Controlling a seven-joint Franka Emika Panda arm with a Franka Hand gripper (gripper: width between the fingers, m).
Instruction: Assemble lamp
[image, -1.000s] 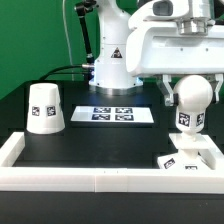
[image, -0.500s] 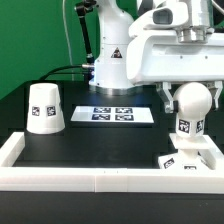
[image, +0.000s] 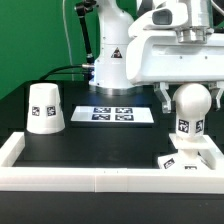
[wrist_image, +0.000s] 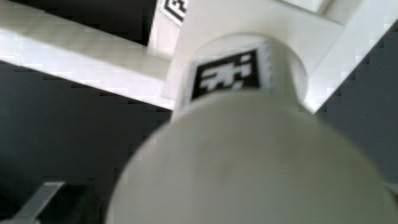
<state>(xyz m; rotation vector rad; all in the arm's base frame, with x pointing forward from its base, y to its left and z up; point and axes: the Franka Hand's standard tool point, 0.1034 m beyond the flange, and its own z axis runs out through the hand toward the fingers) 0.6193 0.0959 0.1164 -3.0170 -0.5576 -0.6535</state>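
My gripper (image: 190, 97) is shut on the ball top of the white bulb (image: 192, 103) at the exterior view's right. Two dark fingers show beside the ball. The bulb hangs upright, and its tagged stem (image: 186, 126) reaches down to the flat square base (image: 196, 159); I cannot tell whether they touch. The bulb fills the wrist view (wrist_image: 222, 150), with the base's white edge (wrist_image: 71, 50) beyond it. The tapered shade (image: 45, 107) stands mouth down at the exterior view's left, far from the gripper.
The marker board (image: 118, 113) lies flat in the middle at the back. A low white wall (image: 90, 180) runs along the front and sides of the black table. The arm's white pedestal (image: 115, 60) stands behind the marker board.
The gripper has lowered the bulb toward the base, a little more over each frame. The shade and base have not moved.
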